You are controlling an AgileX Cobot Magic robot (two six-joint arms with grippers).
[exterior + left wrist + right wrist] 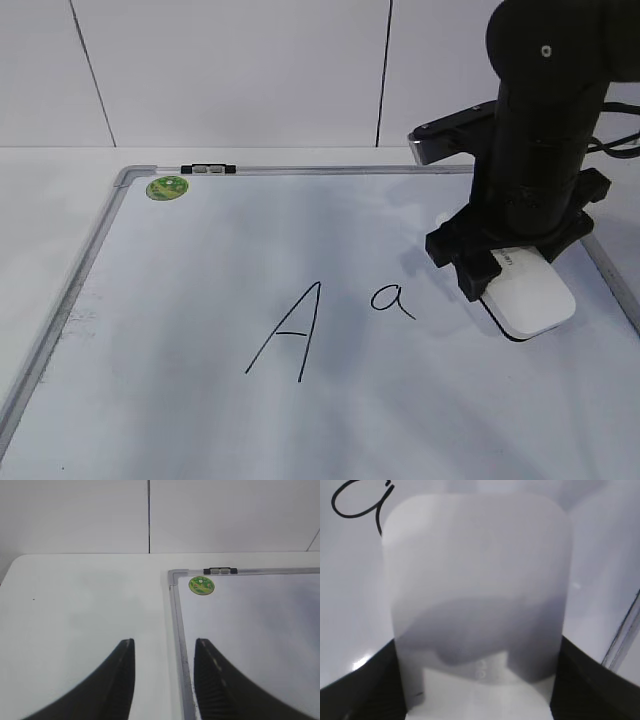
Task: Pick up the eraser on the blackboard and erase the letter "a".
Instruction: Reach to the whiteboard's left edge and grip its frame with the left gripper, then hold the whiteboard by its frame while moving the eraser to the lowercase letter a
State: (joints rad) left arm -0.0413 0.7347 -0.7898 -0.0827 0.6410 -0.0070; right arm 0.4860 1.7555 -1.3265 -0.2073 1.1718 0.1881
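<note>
Bright even light; eraser (475, 595) blurred, shadowed near fingers (360, 685).

Right gripper (512, 262) straddles eraser (530, 298) beside "a" (393, 300).

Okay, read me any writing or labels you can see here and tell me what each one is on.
"A": tall black marker capital on the blackboard.
"a": small black marker letter "a" on the blackboard, beside the capital.
Grey print on the eraser: too small to read.
Round green sticker at the board's corner: pattern only, no readable text.
</note>
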